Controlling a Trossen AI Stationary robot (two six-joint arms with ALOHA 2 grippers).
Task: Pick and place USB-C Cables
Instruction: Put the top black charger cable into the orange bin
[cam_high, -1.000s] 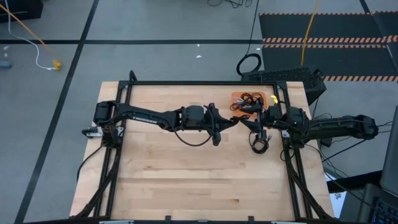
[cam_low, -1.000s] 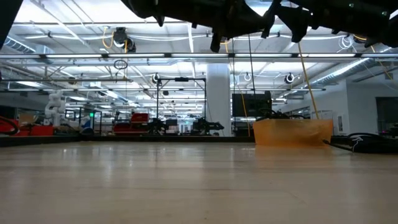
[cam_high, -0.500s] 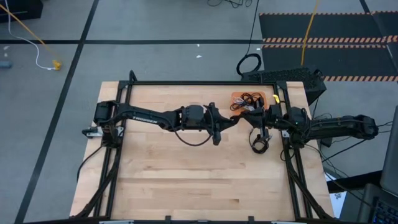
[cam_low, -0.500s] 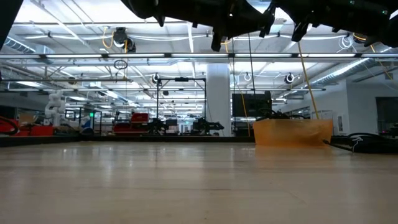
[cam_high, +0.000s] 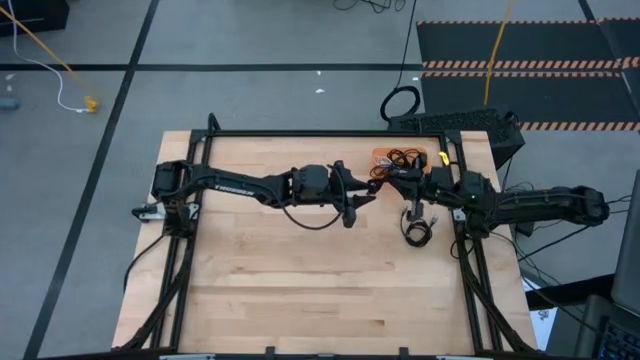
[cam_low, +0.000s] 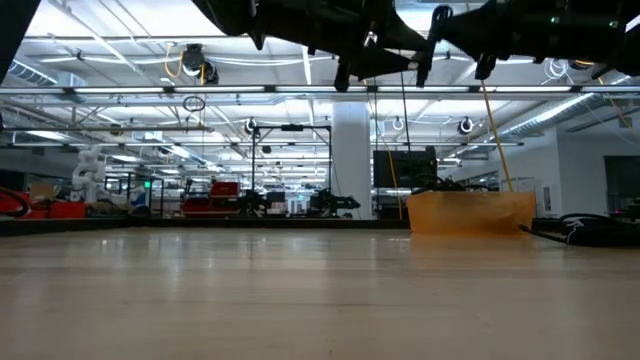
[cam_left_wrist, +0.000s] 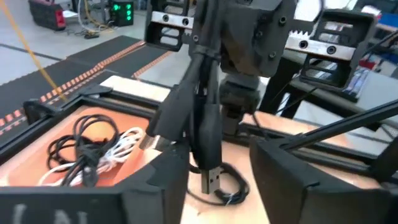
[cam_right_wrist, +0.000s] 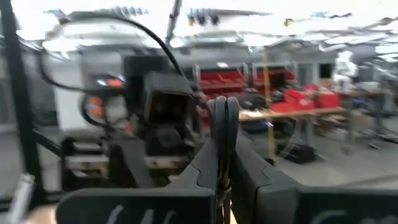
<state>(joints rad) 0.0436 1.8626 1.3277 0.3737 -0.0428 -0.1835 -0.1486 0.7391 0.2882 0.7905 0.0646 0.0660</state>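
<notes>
Above wooden table (cam_high: 300, 270), right tool (cam_high: 404, 180) pinches dangling black cable (cam_left_wrist: 202, 134).

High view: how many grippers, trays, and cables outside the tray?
grippers: 2, left gripper and right gripper
orange tray: 1
black cables outside the tray: 2, one in the right gripper and one on the table
Total: 5

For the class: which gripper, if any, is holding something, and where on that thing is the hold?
The right gripper pinches a black USB-C cable at its folded middle, ends hanging. The left gripper holds nothing.
</notes>
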